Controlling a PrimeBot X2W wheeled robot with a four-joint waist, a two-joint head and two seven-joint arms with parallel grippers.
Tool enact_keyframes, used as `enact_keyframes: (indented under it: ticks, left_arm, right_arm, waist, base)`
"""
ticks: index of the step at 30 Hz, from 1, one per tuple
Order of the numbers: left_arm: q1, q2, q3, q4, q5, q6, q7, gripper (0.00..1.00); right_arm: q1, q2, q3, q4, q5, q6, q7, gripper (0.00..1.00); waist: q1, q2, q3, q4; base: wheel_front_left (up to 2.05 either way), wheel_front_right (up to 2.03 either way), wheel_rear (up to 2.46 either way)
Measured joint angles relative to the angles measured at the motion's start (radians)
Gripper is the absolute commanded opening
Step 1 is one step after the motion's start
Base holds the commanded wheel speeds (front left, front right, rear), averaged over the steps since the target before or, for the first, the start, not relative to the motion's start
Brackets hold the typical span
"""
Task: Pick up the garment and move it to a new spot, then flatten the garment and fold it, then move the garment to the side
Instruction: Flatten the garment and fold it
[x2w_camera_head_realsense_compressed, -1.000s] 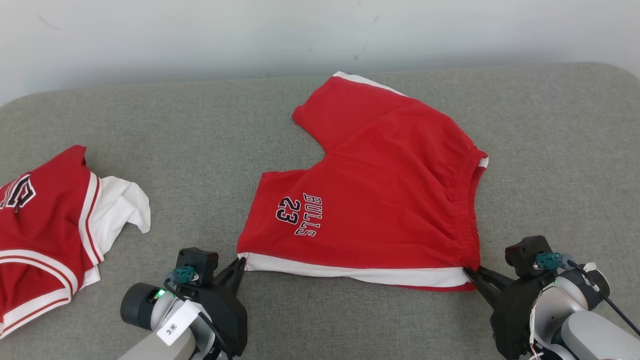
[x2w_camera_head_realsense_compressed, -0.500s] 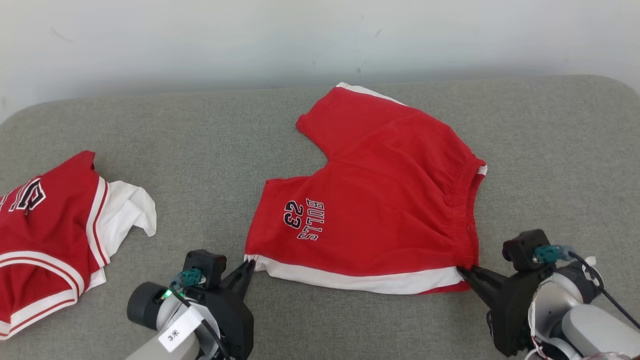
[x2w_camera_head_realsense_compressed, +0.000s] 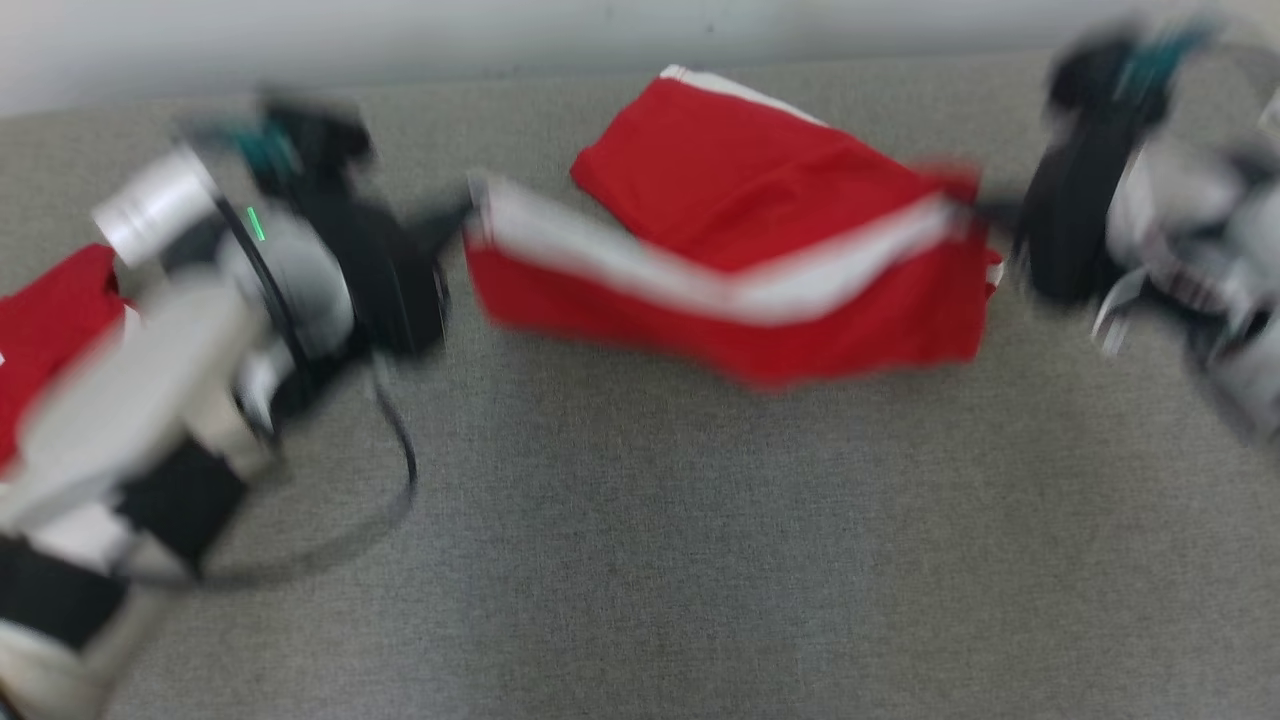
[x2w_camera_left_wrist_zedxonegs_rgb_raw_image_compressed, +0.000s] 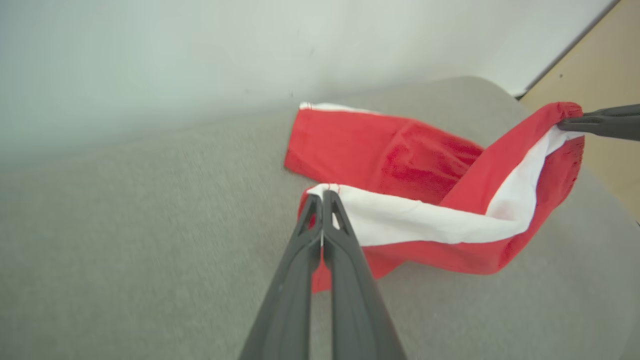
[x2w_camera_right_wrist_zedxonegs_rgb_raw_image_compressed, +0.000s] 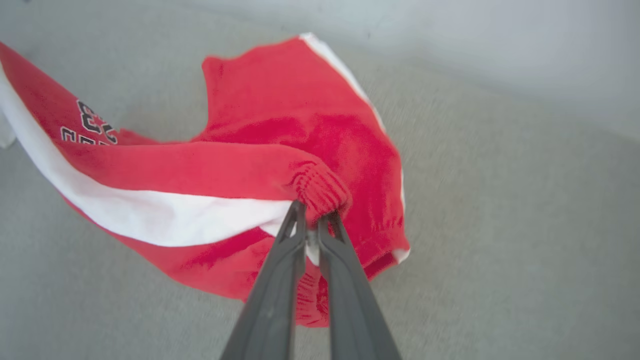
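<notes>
The garment (x2w_camera_head_realsense_compressed: 760, 170) is a pair of red shorts with a white side stripe, lying on the grey cushion (x2w_camera_head_realsense_compressed: 640, 520). My left gripper (x2w_camera_head_realsense_compressed: 468, 208) is shut on the hem corner of the striped edge, seen close in the left wrist view (x2w_camera_left_wrist_zedxonegs_rgb_raw_image_compressed: 320, 197). At the other end of that edge, my right gripper (x2w_camera_head_realsense_compressed: 978, 205) is shut on the elastic waistband corner (x2w_camera_right_wrist_zedxonegs_rgb_raw_image_compressed: 320, 192). The striped edge hangs lifted between the two grippers, above the far leg that still lies flat (x2w_camera_left_wrist_zedxonegs_rgb_raw_image_compressed: 380, 145). In the head view both arms are blurred by motion.
A second red garment (x2w_camera_head_realsense_compressed: 50, 320) lies at the cushion's left edge, partly behind my left arm. A pale wall (x2w_camera_head_realsense_compressed: 400, 30) runs along the back of the cushion. The cushion's near half is bare grey fabric.
Both grippers have risen and swung away from me, carrying the near striped edge of the shorts up and over toward the far side. The printed front has turned under.
</notes>
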Motion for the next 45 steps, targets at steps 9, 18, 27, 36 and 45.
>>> enact_keyframes:
  ticks: [9, 18, 27, 36, 45]
  left_arm:
    - [-0.623, -0.091, 0.227, 0.069, 0.142, 0.126, -0.187, 0.0]
    - [-0.237, -0.088, 0.13, 0.063, 0.149, 0.141, -0.289, 0.0]
    - [0.038, -0.062, 0.084, 0.066, 0.141, 0.149, -0.387, 0.0]
    - [0.231, -0.021, 0.044, 0.018, 0.133, 0.16, -0.431, 0.0]
    - [0.413, -0.005, -0.005, -0.01, 0.126, 0.168, -0.429, 0.0]
  right_arm:
    - [-0.664, 0.052, -0.195, 0.114, -0.169, 0.01, -0.289, 0.0]
    - [-0.279, 0.047, -0.125, 0.109, -0.125, 0.037, -0.502, 0.0]
    - [0.069, -0.031, -0.067, 0.09, -0.059, 0.037, -0.635, 0.0]
    - [0.257, -0.043, -0.003, 0.032, -0.02, 0.037, -0.708, 0.0]
    - [0.43, -0.049, 0.045, 0.031, 0.01, 0.037, -0.73, 0.0]
  waist:
    - [-0.0002, -0.0003, 0.138, 0.017]
    - [0.0005, 0.0002, 0.247, 0.057]
    - [-0.0002, 0.0, 0.207, 0.073]
    - [-0.0004, -0.0002, 0.09, 0.052]
    - [-0.0005, -0.0003, -0.041, 0.035]
  base:
    - [0.0, 0.0, 0.0]
    - [0.0, 0.0, 0.0]
    - [0.0, 0.0, 0.0]
    - [0.0, 0.0, 0.0]
    - [0.0, 0.0, 0.0]
